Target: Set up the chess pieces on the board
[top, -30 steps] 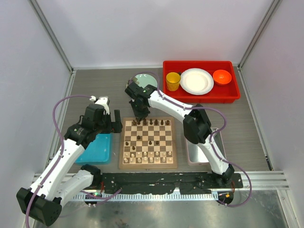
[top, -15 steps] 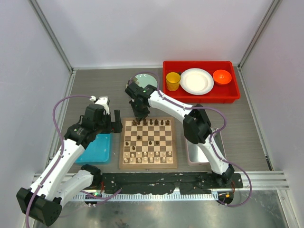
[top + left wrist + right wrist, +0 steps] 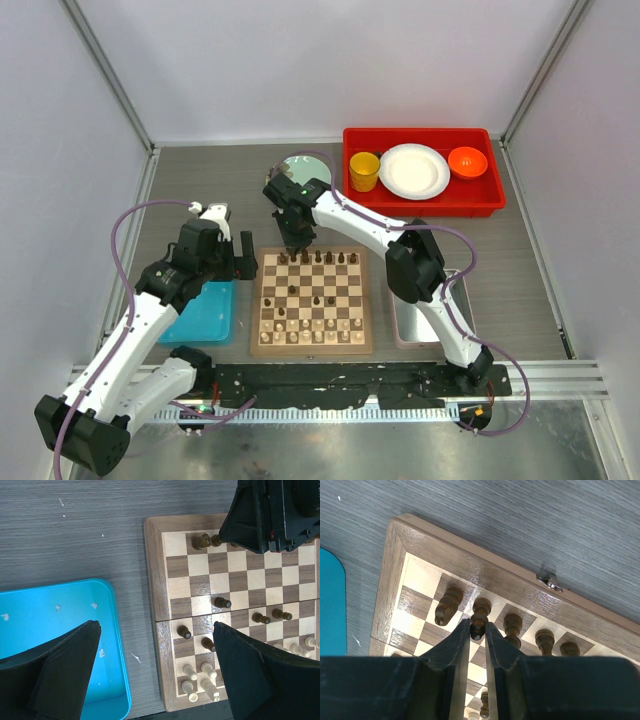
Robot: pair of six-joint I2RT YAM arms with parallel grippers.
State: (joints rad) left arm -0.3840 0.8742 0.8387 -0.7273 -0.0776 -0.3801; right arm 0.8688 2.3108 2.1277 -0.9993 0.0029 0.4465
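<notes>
Chess pieces (image 3: 222, 602) stand on the board (image 3: 153, 570), flat on the bench (image 3: 200, 180) between the arms. Pale ones fill the near rows and dark ones line the far row, with a few loose mid-board. Right end effector (image 3: 478, 628) pinches a dark piece (image 3: 479, 616) in the far row near the left corner, just beside another dark one. Left end effector (image 3: 156, 626) is spread wide, holding nothing, above the blue tray (image 3: 50, 615) edge and the board's left side.
</notes>
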